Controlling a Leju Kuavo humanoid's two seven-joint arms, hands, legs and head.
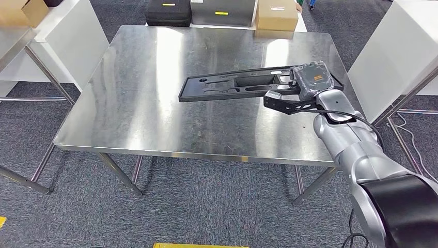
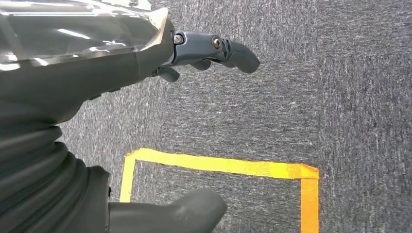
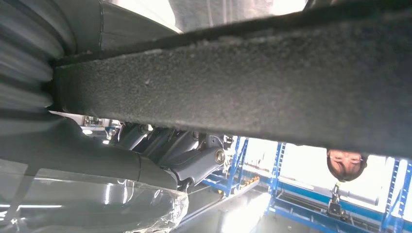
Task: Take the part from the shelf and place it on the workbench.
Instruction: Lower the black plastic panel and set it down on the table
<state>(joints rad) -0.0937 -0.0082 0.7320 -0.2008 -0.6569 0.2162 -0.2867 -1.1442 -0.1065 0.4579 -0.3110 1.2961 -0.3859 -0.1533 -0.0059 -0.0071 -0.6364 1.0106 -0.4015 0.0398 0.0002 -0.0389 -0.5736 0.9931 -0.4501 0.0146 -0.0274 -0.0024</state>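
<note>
The part [image 1: 232,85] is a long, flat black tray-like piece with cut-outs. It stretches across the right rear of the steel workbench [image 1: 155,103], close to the top; whether it touches I cannot tell. My right hand [image 1: 310,82] grips its right end, the hand wrapped in clear plastic. In the right wrist view the part's rough black edge [image 3: 243,82] runs across the picture, with my right hand's fingers [image 3: 184,155] closed beneath it. My left hand [image 2: 194,53] hangs over the carpet with its fingers apart, holding nothing.
Behind the workbench stand a black case [image 1: 168,11], a grey case [image 1: 222,10] and a cardboard box [image 1: 276,14]. White tables flank it left [image 1: 62,31] and right [image 1: 392,57]. Yellow tape [image 2: 218,165] marks the floor. A person [image 3: 346,164] stands by blue shelving [image 3: 316,194].
</note>
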